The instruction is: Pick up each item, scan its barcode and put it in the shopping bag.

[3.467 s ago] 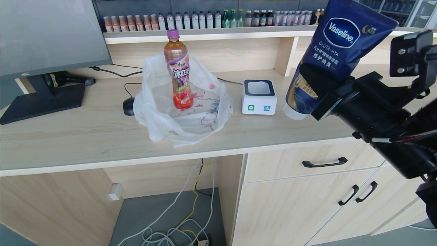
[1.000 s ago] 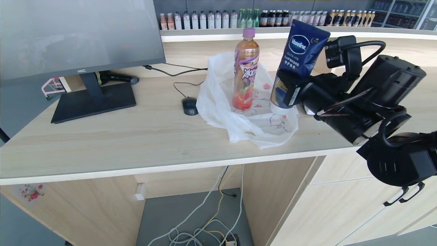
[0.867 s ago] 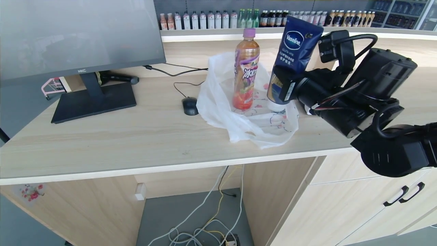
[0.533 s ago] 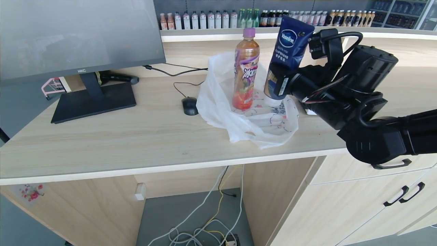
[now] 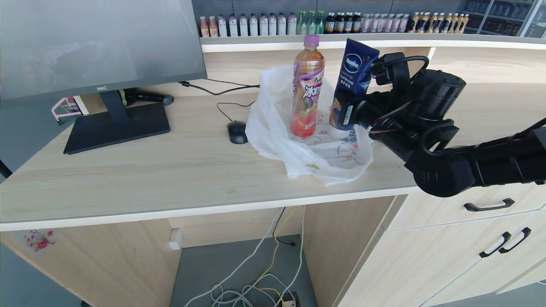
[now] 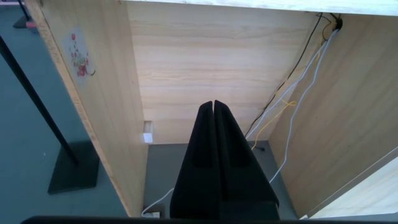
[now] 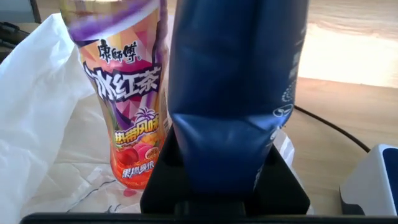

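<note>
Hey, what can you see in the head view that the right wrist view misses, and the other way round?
The head view adds the monitor, the mouse beside the shopping bag, the shelf of bottles behind, and the cabinet drawers below the counter. The right wrist view adds a corner of the white scanner box on the counter. Both share the blue tube, cap down and gripped by the right end effector, the drink bottle standing upright in the shopping bag beside it, and the bag itself.
</note>
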Tool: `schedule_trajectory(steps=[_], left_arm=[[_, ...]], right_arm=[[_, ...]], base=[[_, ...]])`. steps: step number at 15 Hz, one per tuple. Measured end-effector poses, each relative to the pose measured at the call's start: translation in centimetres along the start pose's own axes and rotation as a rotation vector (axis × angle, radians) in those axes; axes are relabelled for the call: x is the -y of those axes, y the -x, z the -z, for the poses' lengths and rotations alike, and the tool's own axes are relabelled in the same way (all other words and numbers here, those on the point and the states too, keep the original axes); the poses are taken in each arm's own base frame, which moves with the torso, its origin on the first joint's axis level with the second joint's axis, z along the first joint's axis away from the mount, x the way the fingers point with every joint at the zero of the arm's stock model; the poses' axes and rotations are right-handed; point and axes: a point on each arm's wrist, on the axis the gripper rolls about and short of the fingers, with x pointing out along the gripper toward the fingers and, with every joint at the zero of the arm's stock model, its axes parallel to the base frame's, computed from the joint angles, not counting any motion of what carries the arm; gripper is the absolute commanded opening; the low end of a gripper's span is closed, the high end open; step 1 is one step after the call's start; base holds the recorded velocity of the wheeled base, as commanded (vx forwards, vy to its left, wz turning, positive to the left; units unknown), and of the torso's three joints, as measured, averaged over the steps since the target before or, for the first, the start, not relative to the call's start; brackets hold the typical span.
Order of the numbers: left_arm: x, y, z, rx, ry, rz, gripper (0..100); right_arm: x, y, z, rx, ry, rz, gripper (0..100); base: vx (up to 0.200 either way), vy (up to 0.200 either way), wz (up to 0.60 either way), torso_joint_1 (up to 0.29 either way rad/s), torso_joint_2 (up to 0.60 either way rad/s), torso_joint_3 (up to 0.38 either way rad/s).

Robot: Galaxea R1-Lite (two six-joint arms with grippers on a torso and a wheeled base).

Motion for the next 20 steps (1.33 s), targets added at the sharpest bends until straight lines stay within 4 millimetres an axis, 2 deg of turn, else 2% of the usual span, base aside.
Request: schedule_trajectory(steps=[6, 17, 18, 20], left_arm=[[0.0, 0.0, 0.0, 0.000, 0.000, 0.000, 0], [0.0, 0.0, 0.0, 0.000, 0.000, 0.000, 0], [0.0, 0.0, 0.0, 0.000, 0.000, 0.000, 0], [0.0, 0.0, 0.0, 0.000, 0.000, 0.000, 0]], right_arm=[[0.1, -0.5, 1.6, -0.032, 0.005, 0.007, 0], [-0.1, -0.6, 2.6, -0.055, 0.009, 0.003, 0], [-0.2, -0.6, 2.7, -0.059, 0.009, 0.001, 100], [-0.4, -0.6, 3.0, -0.076, 0.009, -0.005, 100]], base=[[0.000, 0.000, 0.00, 0.000, 0.00, 0.000], [0.000, 0.000, 0.00, 0.000, 0.00, 0.000], [0.000, 0.000, 0.00, 0.000, 0.00, 0.000], [0.000, 0.000, 0.00, 0.000, 0.00, 0.000]])
